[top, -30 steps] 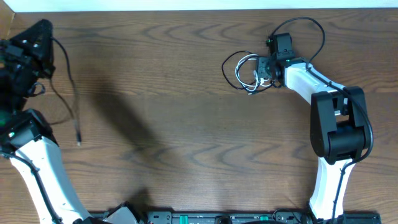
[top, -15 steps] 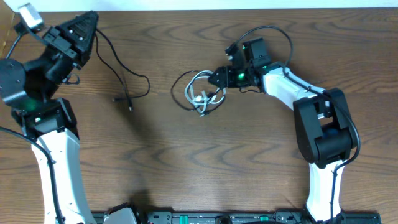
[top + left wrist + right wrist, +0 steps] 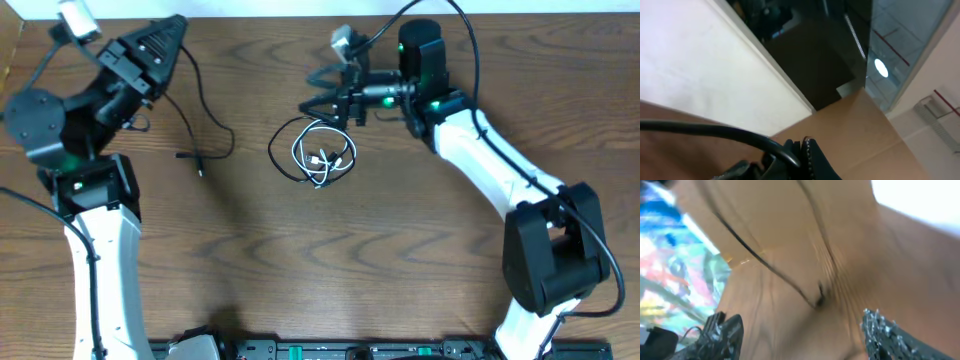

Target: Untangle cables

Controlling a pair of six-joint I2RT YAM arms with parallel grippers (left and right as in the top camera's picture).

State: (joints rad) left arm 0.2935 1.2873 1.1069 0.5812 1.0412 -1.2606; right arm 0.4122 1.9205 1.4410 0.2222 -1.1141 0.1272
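Observation:
The black cable (image 3: 190,156) hangs from my left gripper (image 3: 172,32), which is raised at the far left and shut on it. Its free end, with the plug, lies on the wood. In the left wrist view the cord (image 3: 730,132) runs into the closed jaws of the left gripper (image 3: 802,150). The white cable (image 3: 322,157) lies in a loose coil at the table's middle, with a dark loop around it. My right gripper (image 3: 318,92) hovers just behind the coil, open. In the right wrist view nothing is between the right gripper's (image 3: 800,325) fingers, and the black cable (image 3: 765,262) shows on the wood.
A cardboard box (image 3: 865,130) stands beyond the table's far left corner. The table's far edge (image 3: 300,14) runs just behind both grippers. The arms' base rail (image 3: 350,350) lines the near edge.
My right gripper slid the white coil leftward along the table, then rose off it. The left arm swung right with the black cable, dragging its free end along.

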